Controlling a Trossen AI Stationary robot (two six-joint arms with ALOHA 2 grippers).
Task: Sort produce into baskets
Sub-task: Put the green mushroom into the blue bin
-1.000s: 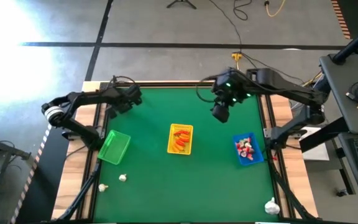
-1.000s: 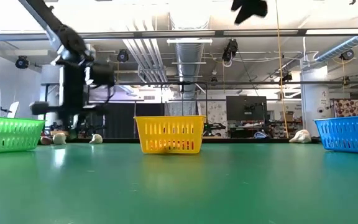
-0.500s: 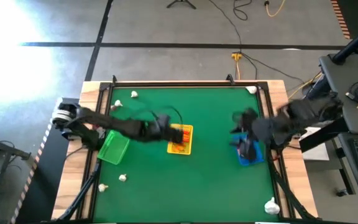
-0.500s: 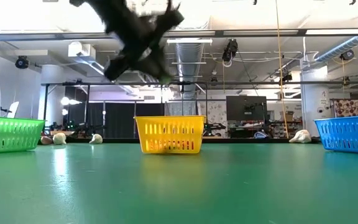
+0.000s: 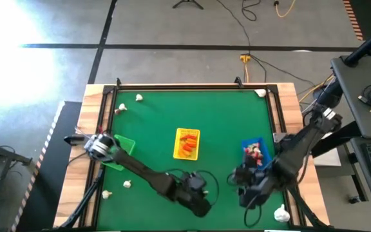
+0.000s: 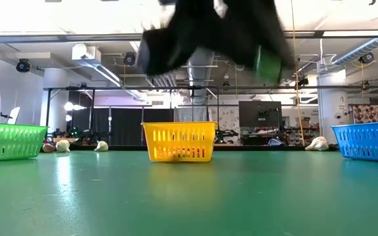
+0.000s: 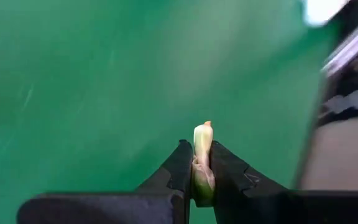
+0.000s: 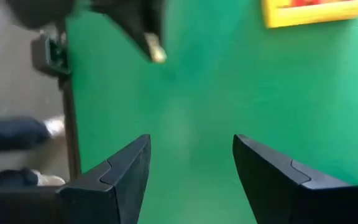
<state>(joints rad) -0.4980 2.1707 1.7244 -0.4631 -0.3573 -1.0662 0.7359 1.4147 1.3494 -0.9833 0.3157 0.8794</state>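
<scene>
My left gripper (image 5: 201,206) is over the table's near edge, about the middle, shut on a small cream-and-green produce piece (image 7: 202,152). My right gripper (image 5: 245,192) is open and empty just to its right, near the front, with bare green table between its fingers (image 8: 191,174). The right wrist view also shows my left gripper with the piece at its tip (image 8: 156,55). The green basket (image 5: 118,153) stands at the left. The yellow basket (image 5: 187,143) holds orange pieces in the middle. The blue basket (image 5: 256,154) holds red-and-white pieces at the right. My left gripper pinches the cream-and-green piece between its two fingers. The piece's cream tip (image 7: 204,132) sticks out past the fingertips and its greenish end (image 7: 201,186) lies back between them. The piece is lifted clear of the table.
Loose white pieces lie at the far left (image 5: 138,98) (image 5: 119,109), at the far right corner (image 5: 260,93), near the front left (image 5: 127,184) (image 5: 107,193) and at the front right corner (image 5: 281,212). The two arms are close together at the front.
My left gripper has swept fast from the far left corner, past the yellow basket, to the near edge at the middle. My right gripper has swept from the far middle, over the blue basket, to the near right.
</scene>
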